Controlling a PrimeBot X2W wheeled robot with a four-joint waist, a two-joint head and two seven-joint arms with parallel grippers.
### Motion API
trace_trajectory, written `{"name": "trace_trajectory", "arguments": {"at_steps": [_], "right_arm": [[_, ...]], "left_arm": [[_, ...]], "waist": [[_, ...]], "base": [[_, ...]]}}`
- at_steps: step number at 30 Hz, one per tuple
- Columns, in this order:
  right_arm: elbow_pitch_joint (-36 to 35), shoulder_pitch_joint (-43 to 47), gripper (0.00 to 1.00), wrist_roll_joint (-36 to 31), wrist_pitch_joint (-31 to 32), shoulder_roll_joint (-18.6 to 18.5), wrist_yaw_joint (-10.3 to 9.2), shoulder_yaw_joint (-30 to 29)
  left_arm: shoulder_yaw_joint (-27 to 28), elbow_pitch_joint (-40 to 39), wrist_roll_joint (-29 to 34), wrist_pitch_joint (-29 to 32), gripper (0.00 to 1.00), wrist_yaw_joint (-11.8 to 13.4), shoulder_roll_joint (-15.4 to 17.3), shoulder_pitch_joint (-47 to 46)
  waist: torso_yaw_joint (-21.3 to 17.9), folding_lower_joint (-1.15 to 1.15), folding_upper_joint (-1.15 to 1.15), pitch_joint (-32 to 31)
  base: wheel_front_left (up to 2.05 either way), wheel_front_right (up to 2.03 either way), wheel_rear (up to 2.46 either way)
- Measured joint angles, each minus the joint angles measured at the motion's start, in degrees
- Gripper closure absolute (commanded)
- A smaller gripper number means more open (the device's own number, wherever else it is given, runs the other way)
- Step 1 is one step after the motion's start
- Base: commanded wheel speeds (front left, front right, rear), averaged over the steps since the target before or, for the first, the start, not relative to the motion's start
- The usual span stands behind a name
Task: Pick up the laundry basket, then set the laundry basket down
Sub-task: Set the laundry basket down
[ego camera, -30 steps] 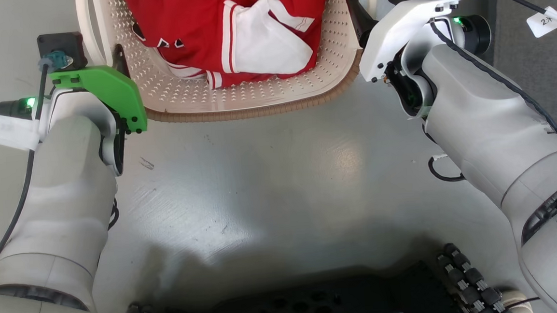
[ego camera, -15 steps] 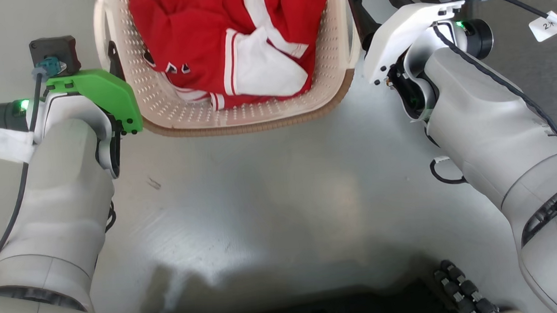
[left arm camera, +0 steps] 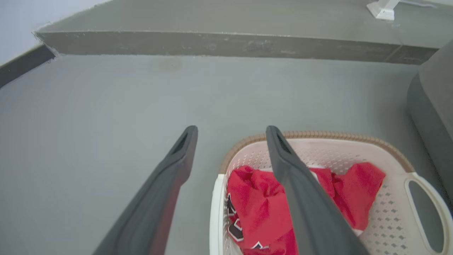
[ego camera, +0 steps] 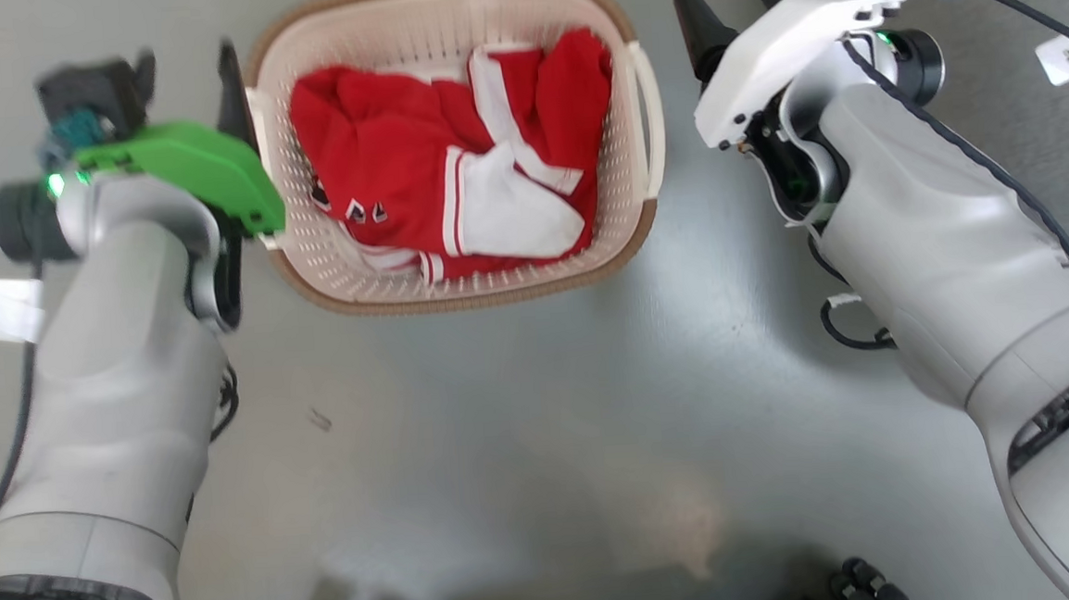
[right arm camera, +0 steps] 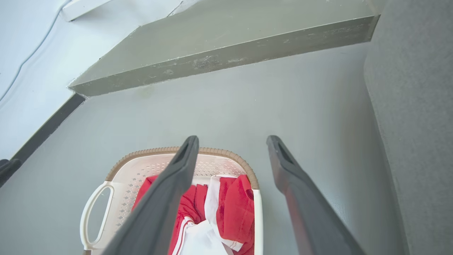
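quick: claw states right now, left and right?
Left claw: open, holding nothing.
Right claw: open, holding nothing.

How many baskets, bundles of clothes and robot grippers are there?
laundry basket: 1
red and white clothes bundle: 1
grippers: 2 (left gripper, right gripper)
Total: 4

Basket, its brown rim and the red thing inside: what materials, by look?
Laundry basket: likely moulded plastic, matte cream, with regular punched holes. Brown rim: woven look, probably moulded plastic too. Red garment: soft fabric, creased, with white trim.
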Motion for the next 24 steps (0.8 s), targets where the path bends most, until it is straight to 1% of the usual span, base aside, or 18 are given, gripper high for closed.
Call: {"name": "trace_trajectory", "arguments": {"at_steps": [3, 4, 9, 10, 18, 20, 24], "right_arm": [[-1.8, 1.6, 0.0, -1.1, 0.0, -0.8, -0.05, -1.9], [-2.4, 2.3, 0.0, -1.4, 0.0, -1.0, -0.46, -2.4], [-5.5, 5.7, 0.0, -4.0, 0.0, -1.6, -1.08, -5.4], [-6.8, 7.4, 0.0, -4.9, 0.0, -1.8, -1.49, -6.4], [-12.0, 14.5, 0.0, -9.1, 0.0, -2.1, -2.02, -10.1], [-13.2, 16.2, 0.0, -10.1, 0.0, -2.2, -2.43, -11.1], [-15.8, 19.8, 0.0, -12.0, 0.0, -2.4, -2.5, -13.2]], "left_arm": [[2.1, -4.8, 0.0, 0.0, 0.0, 0.0, 0.3, 0.4], [2.5, -6.1, 0.0, 0.0, 0.0, 0.0, 0.3, 1.1], [4.4, -10.1, 1.0, 0.0, 0.0, 0.0, 0.4, 7.0], [4.9, -11.7, 1.7, 0.0, 0.0, 0.0, 0.4, 9.1], [8.0, -17.4, 3.4, 0.0, 0.0, 0.1, 0.5, 16.9], [8.5, -18.8, 4.3, 0.0, 0.0, 0.1, 0.5, 18.8], [9.9, -21.3, 5.4, 0.0, 0.0, 0.1, 0.5, 22.5]], "waist": [[-0.1, 0.0, 0.0, -2.2], [-0.1, 0.0, 0.0, -2.9], [-0.2, 0.0, 0.0, -6.5], [-0.2, 0.0, 0.0, -8.0], [-0.3, 0.0, 0.0, -13.9], [-0.3, 0.0, 0.0, -15.3], [-0.3, 0.0, 0.0, -18.3]], "base": [[0.0, 0.0, 0.0], [0.0, 0.0, 0.0], [0.0, 0.0, 0.0], [0.0, 0.0, 0.0], [0.0, 0.0, 0.0], [0.0, 0.0, 0.0], [0.0, 0.0, 0.0]]}}
